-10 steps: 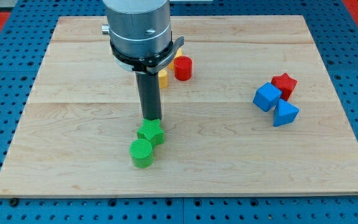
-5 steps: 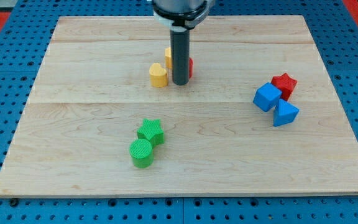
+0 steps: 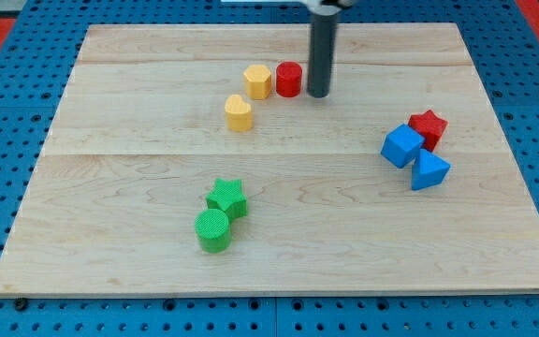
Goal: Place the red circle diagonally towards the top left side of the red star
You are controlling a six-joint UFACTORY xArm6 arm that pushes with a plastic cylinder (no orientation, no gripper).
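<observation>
The red circle (image 3: 289,80) stands near the top middle of the wooden board (image 3: 138,262), close to a yellow hexagon block (image 3: 258,81) on its left. My tip (image 3: 318,95) sits just right of the red circle, close to it or touching it. The red star (image 3: 429,127) lies at the view's right, well right of and lower than the red circle, next to a blue cube (image 3: 401,146) and a blue triangle block (image 3: 429,170).
A yellow heart-shaped block (image 3: 239,113) lies below and left of the yellow hexagon. A green star (image 3: 226,198) and a green cylinder (image 3: 213,230) sit together at the lower middle.
My tip moved from the green star up to the red circle, then round to its right side. The red circle shifted up and slightly right, ending beside the yellow hexagon.
</observation>
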